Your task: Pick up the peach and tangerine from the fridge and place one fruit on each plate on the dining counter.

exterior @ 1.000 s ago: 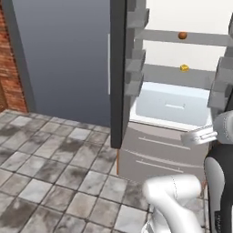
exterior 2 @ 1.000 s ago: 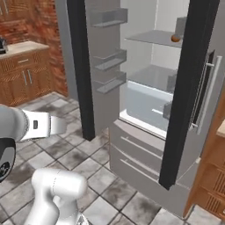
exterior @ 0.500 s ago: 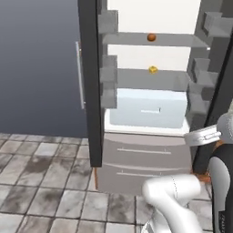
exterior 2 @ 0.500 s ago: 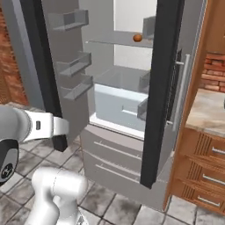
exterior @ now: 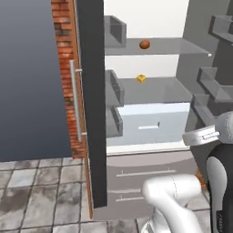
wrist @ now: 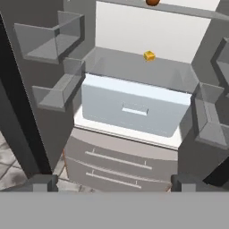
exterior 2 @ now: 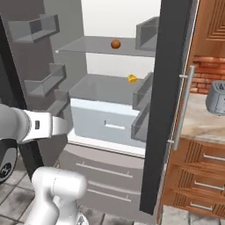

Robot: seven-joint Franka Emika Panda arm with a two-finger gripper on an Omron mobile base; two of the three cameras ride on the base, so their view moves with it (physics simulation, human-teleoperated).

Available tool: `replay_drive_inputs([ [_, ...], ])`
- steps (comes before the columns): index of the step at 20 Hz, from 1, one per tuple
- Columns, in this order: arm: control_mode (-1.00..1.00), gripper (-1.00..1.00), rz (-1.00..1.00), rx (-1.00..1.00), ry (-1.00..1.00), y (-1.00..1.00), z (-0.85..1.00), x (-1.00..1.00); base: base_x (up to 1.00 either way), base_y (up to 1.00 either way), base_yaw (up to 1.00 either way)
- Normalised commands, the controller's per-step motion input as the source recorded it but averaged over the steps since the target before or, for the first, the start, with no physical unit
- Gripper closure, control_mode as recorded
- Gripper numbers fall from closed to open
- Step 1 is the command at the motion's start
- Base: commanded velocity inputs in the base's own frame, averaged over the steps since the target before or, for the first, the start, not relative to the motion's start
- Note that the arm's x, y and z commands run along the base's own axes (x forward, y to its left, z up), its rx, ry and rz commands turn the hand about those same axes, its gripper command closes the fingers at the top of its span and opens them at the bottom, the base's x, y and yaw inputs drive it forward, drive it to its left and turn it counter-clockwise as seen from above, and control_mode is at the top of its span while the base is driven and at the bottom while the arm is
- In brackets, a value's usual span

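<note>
One fruit: an orange-brown round one [exterior: 144, 44] is seen on the upper glass shelf [exterior: 182, 46], a small yellow-orange wedge, like cheese [exterior: 141, 78], on the shelf below; whether the fruit is peach or tangerine cannot be told.
Fridge: the fridge [exterior 2: 110, 127] is stood open, both dark doors swung wide, pale crisper bin [wrist: 134, 109] beneath the shelves, grey drawers at the bottom.
Step in hand: the approach, it is judged; the fruit has not been picked yet.
Fingers: the two tips [wrist: 41, 183] are seen wide apart at the foot of the hand view, released, nothing held between them.
Aim: the hand view is centred on the crisper bin, well below the fruit.
Next move: the hand would need to be raised and reached into a shelf, lined up on the fruit before the fingers are closed.
Plates: nothing can be said of them from here.
</note>
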Motion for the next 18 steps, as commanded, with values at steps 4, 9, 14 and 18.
replay_drive_inputs([
  [4,1.0,-1.0,0.0,0.0,0.0,0.0,0.0,0.0,0.66,0.32,-0.34],
  [9,1.0,-1.0,0.0,0.0,0.0,0.0,0.0,0.0,0.64,0.02,-0.09],
  [14,1.0,-1.0,0.0,0.0,0.0,0.0,0.0,0.0,0.5,-0.15,0.03],
  [18,1.0,-1.0,0.0,0.0,0.0,0.0,0.0,0.0,0.43,-0.2,0.01],
])
